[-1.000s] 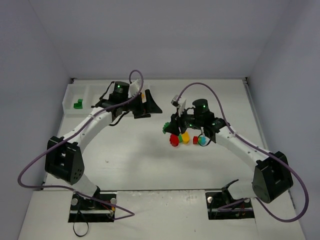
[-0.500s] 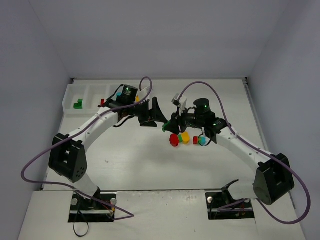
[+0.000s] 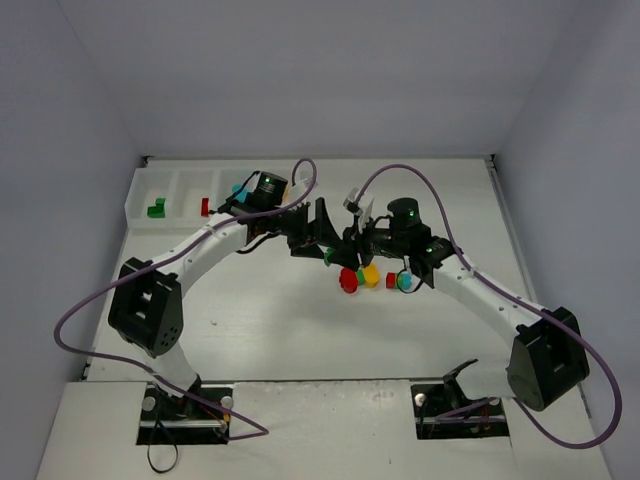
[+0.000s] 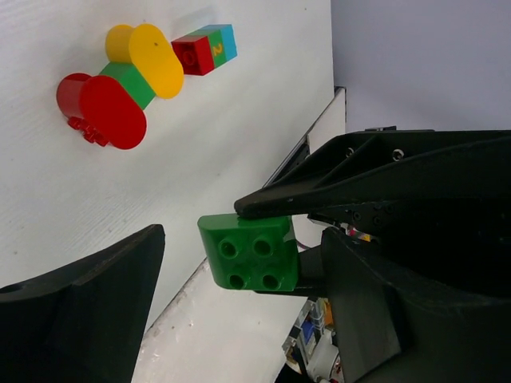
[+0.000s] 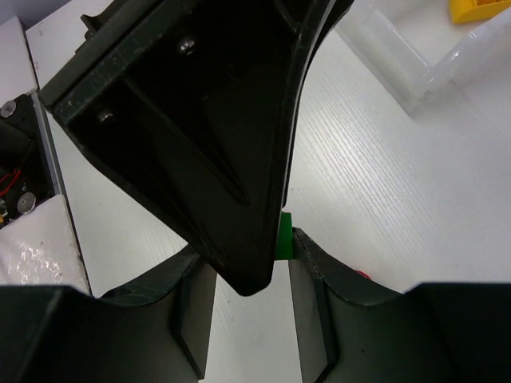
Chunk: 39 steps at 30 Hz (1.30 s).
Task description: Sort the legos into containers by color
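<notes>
Your right gripper (image 3: 338, 250) is clamped on a green lego (image 4: 247, 254). Its own wrist camera gives you only a thin green sliver, because one finger (image 5: 200, 120) of the left gripper (image 3: 328, 238) blocks most of that view. The left gripper's fingers stand apart on either side of the lego, and you cannot tell whether the one on the right in its wrist view touches it. From above, the two grippers overlap and the lego is a small green speck. The left arm (image 3: 215, 245) hides the right end of the containers (image 3: 178, 190), the divided tray at the table's far left. The table (image 3: 260, 330) is white with a fine grain, closed in by pale grey walls (image 3: 320, 80). The held lego sits between both pairs of fingers, studs toward the left wrist camera. On the table just beside the grippers, toward the arm bases, lie a red-green-yellow stack (image 4: 128, 84) and a red-green-blue stack (image 4: 206, 49). Well apart, in the tray, sit a green brick (image 3: 155, 209), a red brick (image 3: 205, 206) and a cyan brick (image 3: 238, 188)
</notes>
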Available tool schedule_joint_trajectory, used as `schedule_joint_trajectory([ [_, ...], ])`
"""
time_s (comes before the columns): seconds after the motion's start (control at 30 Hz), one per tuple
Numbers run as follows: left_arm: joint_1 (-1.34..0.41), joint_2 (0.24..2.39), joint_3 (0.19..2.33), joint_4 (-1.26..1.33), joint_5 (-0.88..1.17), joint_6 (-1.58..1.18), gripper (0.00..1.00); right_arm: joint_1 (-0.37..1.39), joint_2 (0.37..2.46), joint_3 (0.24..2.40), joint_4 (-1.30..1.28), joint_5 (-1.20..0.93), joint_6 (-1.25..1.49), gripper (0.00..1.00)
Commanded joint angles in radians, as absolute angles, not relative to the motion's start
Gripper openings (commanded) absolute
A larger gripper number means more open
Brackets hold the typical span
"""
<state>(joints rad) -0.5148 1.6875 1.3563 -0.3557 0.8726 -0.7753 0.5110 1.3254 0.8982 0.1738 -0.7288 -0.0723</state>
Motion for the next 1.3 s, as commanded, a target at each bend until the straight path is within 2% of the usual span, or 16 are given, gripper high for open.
schedule_joint_trajectory([
  [0.0, -0.538, 1.678, 1.417, -0.293, 0.93, -0.801, 0.72, 0.512, 1.284, 0.902, 0.255, -0.744, -0.064, 0.0],
  [0.17, -0.548, 1.686, 1.414, -0.285, 0.948, -0.813, 0.57, 0.512, 1.284, 0.899, 0.256, -0.738, -0.066, 0.0],
  [0.3, -0.548, 1.687, 1.404, -0.29, 0.957, -0.811, 0.26, 0.512, 1.284, 0.896, 0.258, -0.724, -0.067, 0.0],
  [0.37, -0.549, 1.687, 1.401, -0.291, 0.975, -0.813, 0.19, 0.511, 1.282, 0.893, 0.259, -0.716, -0.067, 0.0],
  [0.4, -0.548, 1.681, 1.391, -0.293, 0.98, -0.815, 0.08, 0.511, 1.284, 0.893, 0.265, -0.706, -0.066, 0.0],
  [0.57, -0.546, 1.68, 1.394, -0.291, 0.982, -0.815, 0.06, 0.511, 1.289, 0.893, 0.273, -0.707, -0.066, 0.0],
  [0.6, -0.546, 1.68, 1.396, -0.293, 0.98, -0.813, 0.06, 0.511, 1.289, 0.891, 0.273, -0.704, -0.066, 0.0],
  [0.63, -0.545, 1.681, 1.402, -0.31, 0.976, -0.811, 0.22, 0.511, 1.289, 0.891, 0.275, -0.704, -0.064, 0.0],
  [0.73, -0.537, 1.672, 1.405, -0.327, 0.959, -0.795, 0.53, 0.511, 1.285, 0.89, 0.273, -0.695, -0.06, 0.0],
  [0.77, -0.535, 1.666, 1.402, -0.327, 0.948, -0.789, 0.68, 0.511, 1.285, 0.888, 0.273, -0.693, -0.057, 0.0],
  [0.87, -0.511, 1.638, 1.393, -0.337, 0.901, -0.753, 0.73, 0.511, 1.29, 0.888, 0.275, -0.698, -0.041, 0.0],
  [1.03, -0.402, 1.527, 1.335, -0.246, 0.847, -0.678, 0.73, 0.491, 1.33, 0.905, 0.276, -0.776, 0.03, 0.0],
  [1.17, -0.379, 1.444, 1.298, -0.219, 0.818, -0.526, 0.73, 0.44, 1.374, 0.945, 0.288, -0.889, 0.136, 0.0],
  [1.27, -0.377, 1.391, 1.246, -0.129, 0.885, -0.454, 0.72, 0.41, 1.4, 0.98, 0.328, -0.989, 0.208, 0.0],
])
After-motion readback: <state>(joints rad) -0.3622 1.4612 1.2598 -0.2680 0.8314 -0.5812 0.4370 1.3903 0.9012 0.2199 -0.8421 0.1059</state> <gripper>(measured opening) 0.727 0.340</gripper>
